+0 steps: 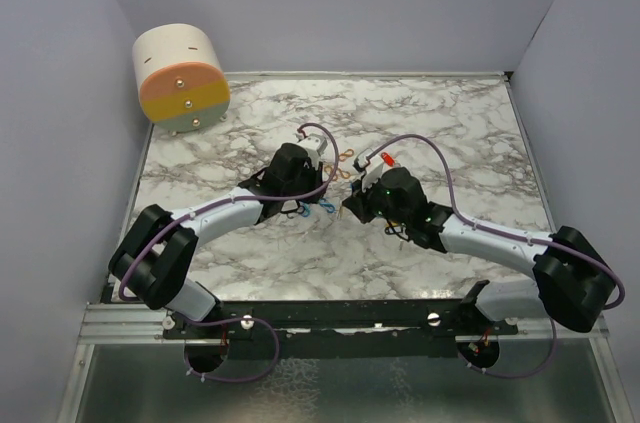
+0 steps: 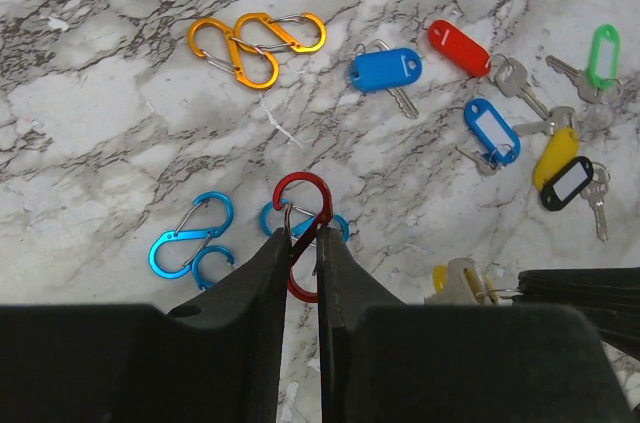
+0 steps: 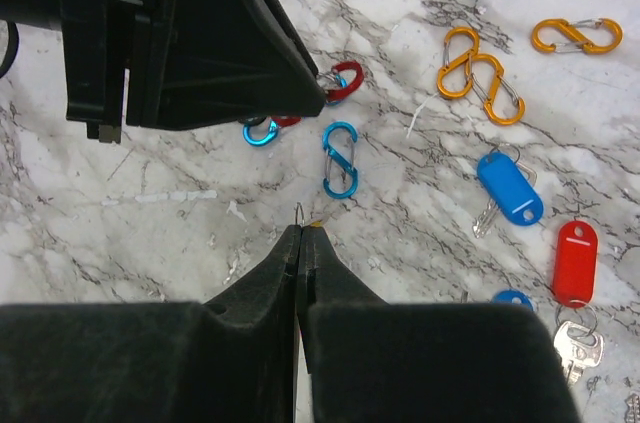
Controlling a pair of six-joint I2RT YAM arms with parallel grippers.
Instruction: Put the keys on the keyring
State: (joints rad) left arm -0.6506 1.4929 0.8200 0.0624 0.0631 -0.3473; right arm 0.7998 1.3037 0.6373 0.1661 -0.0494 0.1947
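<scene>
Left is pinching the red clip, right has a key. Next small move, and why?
Probably ease the right gripper, shut on the yellow key by its ring, toward the red clip pinched in the left gripper. The two are close but apart, and the ring is not yet at the clip's gate.

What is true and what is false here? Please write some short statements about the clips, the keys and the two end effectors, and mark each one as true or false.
1. The left end effector pinches a red clip. True.
2. The blue-tagged key lies on top of the orange clips. False: it lies apart from them, on the marble table.
3. The right end effector is wide open. False: its jaws are shut.
4. A green tag lies near the right edge of the left wrist view. True.
</scene>
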